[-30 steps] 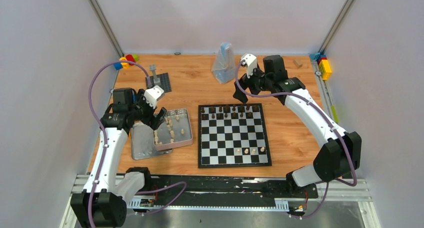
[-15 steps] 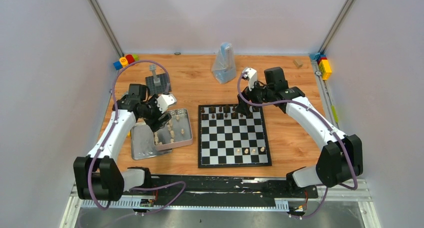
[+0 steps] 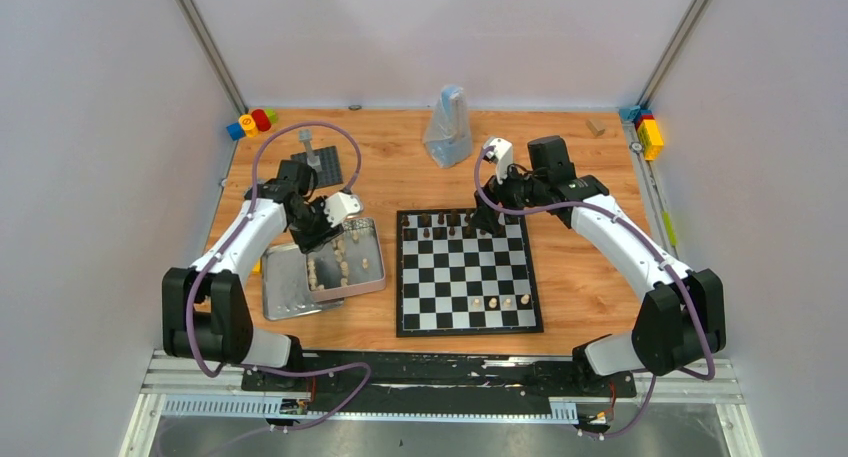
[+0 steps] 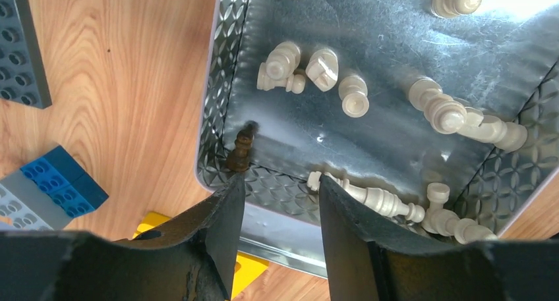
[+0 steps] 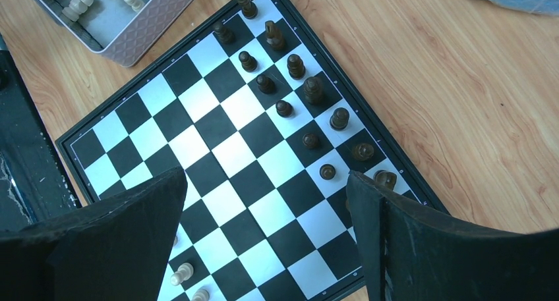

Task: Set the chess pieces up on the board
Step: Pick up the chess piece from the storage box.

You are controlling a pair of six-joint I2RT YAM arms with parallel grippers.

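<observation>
The board (image 3: 462, 279) lies mid-table, with dark chess pieces (image 3: 450, 220) along its two far rows and four cream ones (image 3: 493, 303) near the front. My left gripper (image 3: 322, 239) hangs over the silver tin (image 3: 381, 259). In the left wrist view it (image 4: 282, 186) is open, its jaws partly narrowed with nothing between them. A dark piece (image 4: 240, 149) stands at the left fingertip, a lying cream piece (image 4: 376, 199) at the right one, and several cream pieces (image 4: 353, 93) lie further in. My right gripper (image 3: 487, 217) hovers wide open over the board (image 5: 224, 156), beside the dark rows (image 5: 310, 90).
The tin's lid (image 3: 285, 287) lies left of it, on a yellow brick (image 4: 247, 271). A grey studded plate (image 3: 318, 164) and coloured bricks (image 3: 252, 122) sit at the back left. A plastic bag (image 3: 447, 127) stands behind the board, with more bricks (image 3: 648, 132) at the far right.
My left gripper has come down over the tin and its jaws have narrowed. My right gripper came down from the bag to the board's far rows, then held still.
</observation>
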